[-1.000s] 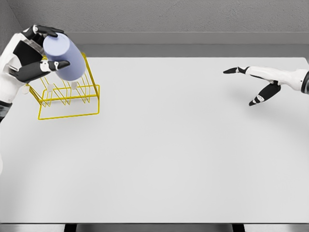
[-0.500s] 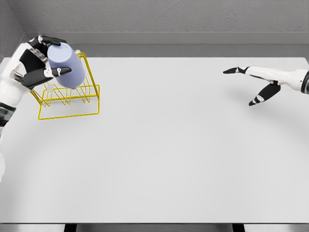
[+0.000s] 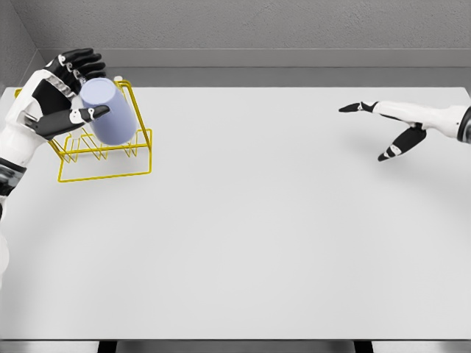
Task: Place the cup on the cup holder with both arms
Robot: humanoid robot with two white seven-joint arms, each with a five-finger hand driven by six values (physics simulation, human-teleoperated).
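Left hand (image 3: 62, 99) at far left of counter (image 3: 280, 220): thumb lies across the near side of the lilac cup (image 3: 107, 111), fingers spread loosely above and behind its upper end; whether contact remains cannot be told. Cup is tilted, lower end down inside the yellow wire cup holder (image 3: 103, 151), among its white-tipped pegs. Holder stands on the counter near the far left corner. Right hand (image 3: 390, 129) hovers over the far right edge, fingers extended flat, holding nothing, well apart from the holder.
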